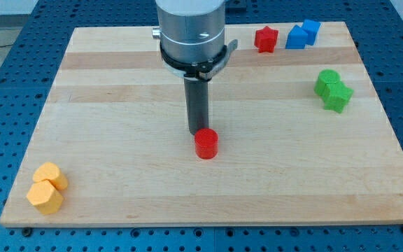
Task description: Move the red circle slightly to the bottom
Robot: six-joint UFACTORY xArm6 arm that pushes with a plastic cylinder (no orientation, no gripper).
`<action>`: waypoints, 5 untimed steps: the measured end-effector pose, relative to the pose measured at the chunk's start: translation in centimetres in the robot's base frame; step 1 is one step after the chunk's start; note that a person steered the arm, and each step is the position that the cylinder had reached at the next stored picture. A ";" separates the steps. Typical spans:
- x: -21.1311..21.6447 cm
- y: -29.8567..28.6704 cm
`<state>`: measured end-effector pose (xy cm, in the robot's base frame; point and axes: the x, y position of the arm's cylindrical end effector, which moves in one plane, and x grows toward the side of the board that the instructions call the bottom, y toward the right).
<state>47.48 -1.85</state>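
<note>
A pale wooden table (117, 175) carries a small red circle block (206, 144) near its middle. My tip (199, 133), a dark rod with no hand to open or close, stands just above the circle, touching or nearly so. Pushing toward the view's bottom suits this.
</note>
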 end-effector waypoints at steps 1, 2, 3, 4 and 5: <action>0.0 1.1; 0.0 2.5; 0.6 2.6; 1.4 2.6; 2.2 2.6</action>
<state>49.64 0.76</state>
